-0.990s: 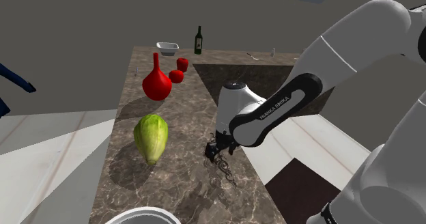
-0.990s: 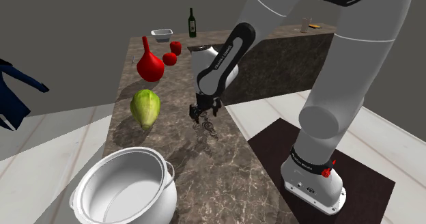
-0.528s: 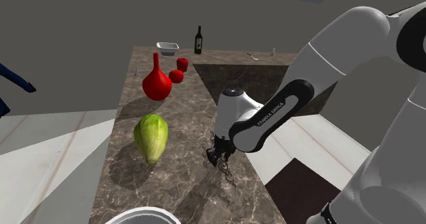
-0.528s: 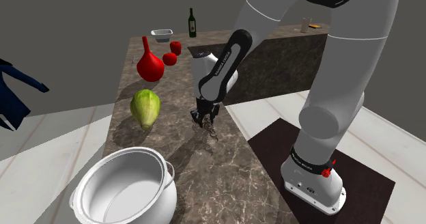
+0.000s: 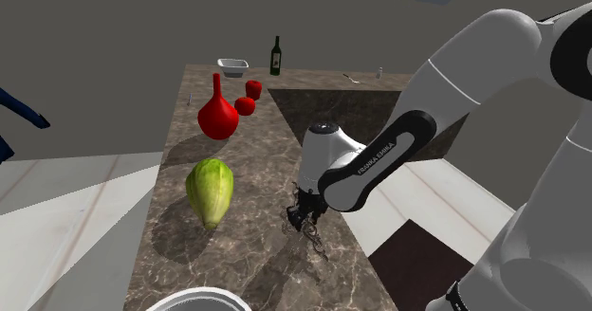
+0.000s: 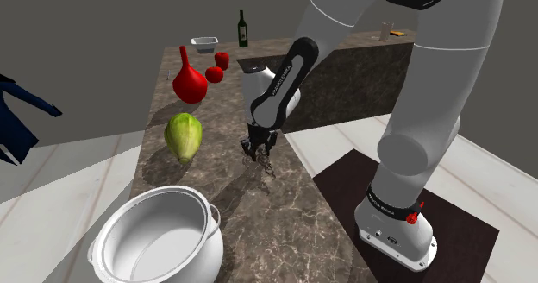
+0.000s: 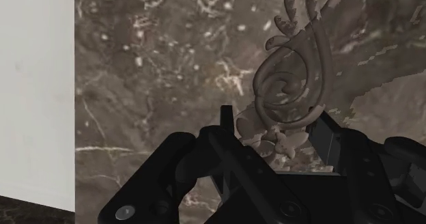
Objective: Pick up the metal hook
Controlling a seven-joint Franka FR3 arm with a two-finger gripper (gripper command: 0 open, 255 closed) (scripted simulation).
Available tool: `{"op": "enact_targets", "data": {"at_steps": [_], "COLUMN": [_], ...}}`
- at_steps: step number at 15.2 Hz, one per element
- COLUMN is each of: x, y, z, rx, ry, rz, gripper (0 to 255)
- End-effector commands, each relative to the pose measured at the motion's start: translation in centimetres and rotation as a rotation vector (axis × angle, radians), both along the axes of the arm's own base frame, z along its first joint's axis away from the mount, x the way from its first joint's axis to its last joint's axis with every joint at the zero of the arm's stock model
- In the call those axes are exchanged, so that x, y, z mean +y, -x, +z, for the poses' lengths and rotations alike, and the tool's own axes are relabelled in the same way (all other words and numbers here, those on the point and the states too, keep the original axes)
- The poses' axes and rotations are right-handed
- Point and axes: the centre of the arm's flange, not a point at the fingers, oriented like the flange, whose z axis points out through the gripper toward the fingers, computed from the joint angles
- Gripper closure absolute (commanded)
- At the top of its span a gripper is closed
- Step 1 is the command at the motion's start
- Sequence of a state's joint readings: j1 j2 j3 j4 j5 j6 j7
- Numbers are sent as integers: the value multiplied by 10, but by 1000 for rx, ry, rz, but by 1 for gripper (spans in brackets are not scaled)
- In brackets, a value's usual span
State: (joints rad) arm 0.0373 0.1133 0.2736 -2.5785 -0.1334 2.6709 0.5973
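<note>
An ornate scrollwork metal hook (image 7: pixel 293 86) lies flat on the brown marble counter (image 5: pixel 247 252), near the counter's edge on the stand's side. In the wrist view its near end sits between my two black fingers, which clasp it from both sides. My gripper (image 7: pixel 276 139) is shut on that end. From the shoulder view the gripper (image 5: pixel 305 220) points straight down at the counter, with the hook (image 5: pixel 314 237) trailing out below it. The second exterior view has the gripper (image 6: pixel 258 154) low over the hook (image 6: pixel 265 168).
A green lettuce (image 5: pixel 210 192) lies on the counter beside the gripper. Farther back stand a red vase (image 5: pixel 217 115), two small red things (image 5: pixel 246 105), a dark bottle (image 5: pixel 276 57) and a white tray (image 5: pixel 232 67). A white pot (image 6: pixel 155 238) sits at the counter's near end.
The arm dropped a little onto the hook and the fingers went from open to shut around its end. Only the fingers and the hook have moved over the last half second.
</note>
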Motion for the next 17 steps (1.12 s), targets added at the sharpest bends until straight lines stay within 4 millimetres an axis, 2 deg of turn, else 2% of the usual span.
{"op": "enact_targets", "data": {"at_steps": [1,15,17], "x": [0,0,0], "y": [0,0,0], "z": [5,79,80], "rx": [0,0,0], "ry": [0,0,0], "rz": [0,0,0], "gripper": [255,255,255]}}
